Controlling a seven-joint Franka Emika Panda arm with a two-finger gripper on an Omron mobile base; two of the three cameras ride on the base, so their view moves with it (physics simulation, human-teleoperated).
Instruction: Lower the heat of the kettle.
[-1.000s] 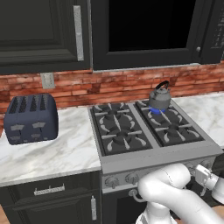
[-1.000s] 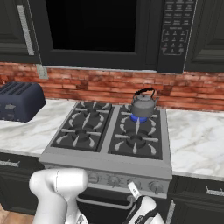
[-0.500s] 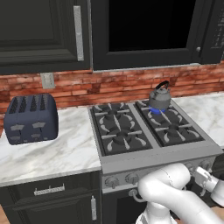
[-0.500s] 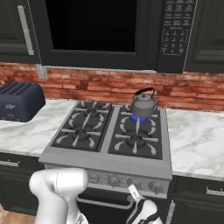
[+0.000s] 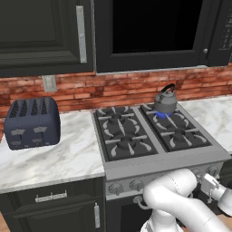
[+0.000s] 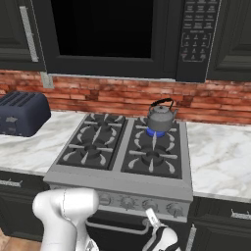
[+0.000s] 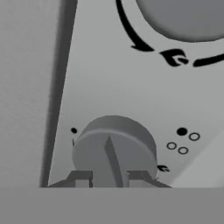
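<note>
Kettle: the kettle (image 5: 165, 101) (image 6: 160, 117) sits on the stove's back right burner, close to the brick wall, with a blue flame (image 5: 163, 114) (image 6: 156, 132) showing under it; its black arched handle stands upright.
Stove: the stove (image 5: 154, 161) (image 6: 117, 184) has four grated burners; a row of knobs runs along its front panel, seen in both base views.
Arm: the white arm bends down in front of the stove, with its hand low at the right end of the front panel in both base views.
Gripper: the gripper (image 7: 109, 177) is right up against a round grey knob (image 7: 114, 148) on the panel; the two finger tips (image 7: 79, 177) stand slightly apart, one on each side of the knob's raised ridge. Whether they press the ridge or only flank it, I cannot tell.
Panel marks: small circles and dots are printed beside the knob, and a second, larger knob (image 7: 183, 17) with black markings lies toward the top of the hand view.
Bench: the marble bench (image 5: 59, 158) (image 6: 220, 157) runs on both sides of the stove; a dark blue toaster (image 5: 32, 122) (image 6: 19, 113) stands on its left part, well apart from the kettle.
Above: a black microwave (image 5: 149, 31) (image 6: 112, 34) hangs over the stove.
</note>
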